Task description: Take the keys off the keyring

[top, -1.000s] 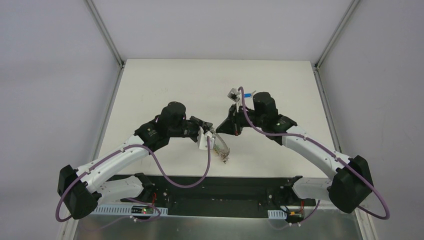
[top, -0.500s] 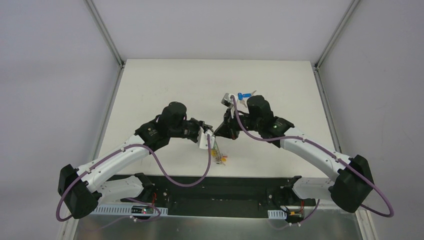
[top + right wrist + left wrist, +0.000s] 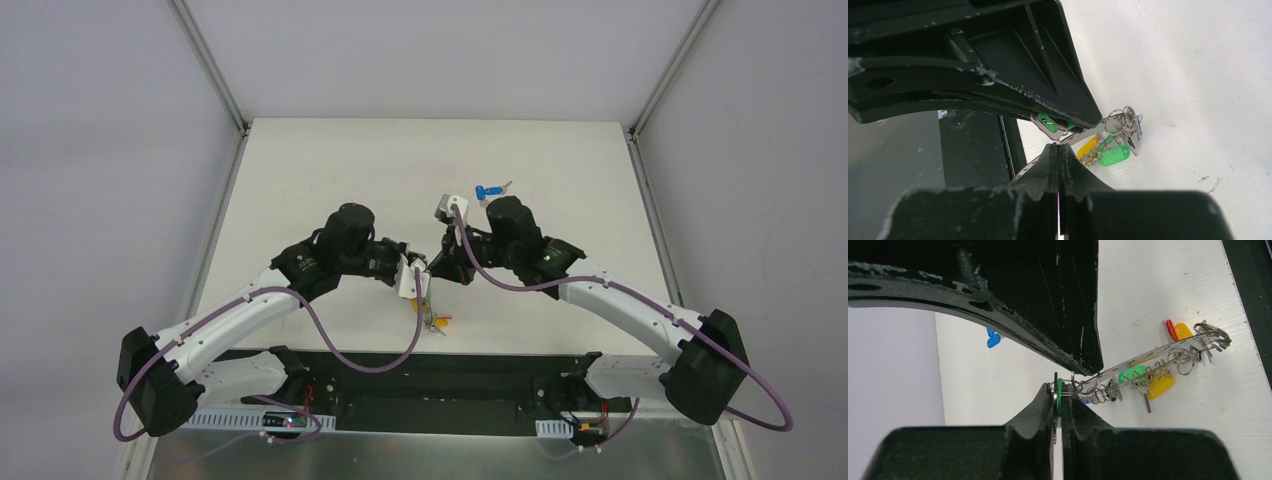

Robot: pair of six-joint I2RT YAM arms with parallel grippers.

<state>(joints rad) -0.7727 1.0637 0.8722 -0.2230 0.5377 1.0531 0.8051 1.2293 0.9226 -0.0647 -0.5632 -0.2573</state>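
My left gripper (image 3: pixel 421 287) is shut on a green key head (image 3: pixel 1059 391), seen edge-on between its fingers. The keyring (image 3: pixel 1148 356) is a long, flat metal strip with holes, running right from there and hanging over the table. On it hang keys with green (image 3: pixel 1131 375), yellow (image 3: pixel 1161 386) and red (image 3: pixel 1171 329) heads. My right gripper (image 3: pixel 433 272) meets the left one tip to tip. It is shut on the near end of the keyring (image 3: pixel 1058 141), by a green key (image 3: pixel 1047 122). A loose blue key (image 3: pixel 488 190) lies on the table behind the right arm.
The white table (image 3: pixel 330 170) ends at a black strip (image 3: pixel 480 370) along its near edge, just below the hanging bunch (image 3: pixel 435 320). Grey walls close in the left, right and back. The blue key also shows in the left wrist view (image 3: pixel 993 339).
My right arm has swung slightly left, its gripper still shut by the left gripper's tip. This uncovered more of the blue key on the table. The hanging bunch shifted slightly left.
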